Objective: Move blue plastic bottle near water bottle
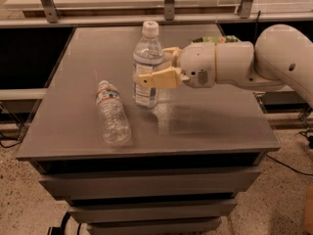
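A white robot arm is reaching in from the right across a grey metal-topped table. Its two-finger gripper is opening around the blue plastic bottle, a clear bluish bottle with a white cap. One tan finger is crossing the front of the bottle's middle and the other is showing behind it. The bottle is upright near the table's centre. Whether its base is touching the surface or hanging just above it cannot be told.

The water bottle, clear, ribbed and crinkly, is lying on its side just to the left, with its cap pointing towards the far edge. The two bottles are near each other but apart.

The carry looks nearly done. To finish well, the gripper probably needs to keep the bottle vertical and finish letting go gently. A bump could tip the upright bottle or roll the lying one, so the arm should probably back away to the right.

The upright bottle is wearing a wide pale label. The lying bottle is wearing a narrow reddish band near its neck. No writing on either can be read.
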Robot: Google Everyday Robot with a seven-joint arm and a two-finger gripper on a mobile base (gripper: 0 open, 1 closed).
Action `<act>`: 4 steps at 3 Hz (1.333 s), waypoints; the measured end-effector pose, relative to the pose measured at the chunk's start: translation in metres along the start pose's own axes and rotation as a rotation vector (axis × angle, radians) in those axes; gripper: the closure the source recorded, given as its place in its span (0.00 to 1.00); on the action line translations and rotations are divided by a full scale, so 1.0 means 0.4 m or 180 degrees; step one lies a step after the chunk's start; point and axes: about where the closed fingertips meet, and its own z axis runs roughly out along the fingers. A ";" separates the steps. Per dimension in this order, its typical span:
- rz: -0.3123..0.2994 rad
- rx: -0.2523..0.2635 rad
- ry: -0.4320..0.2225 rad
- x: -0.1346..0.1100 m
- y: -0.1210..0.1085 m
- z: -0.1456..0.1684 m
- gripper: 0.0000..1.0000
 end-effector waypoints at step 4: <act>0.0063 -0.0321 0.0051 0.059 0.092 0.025 0.00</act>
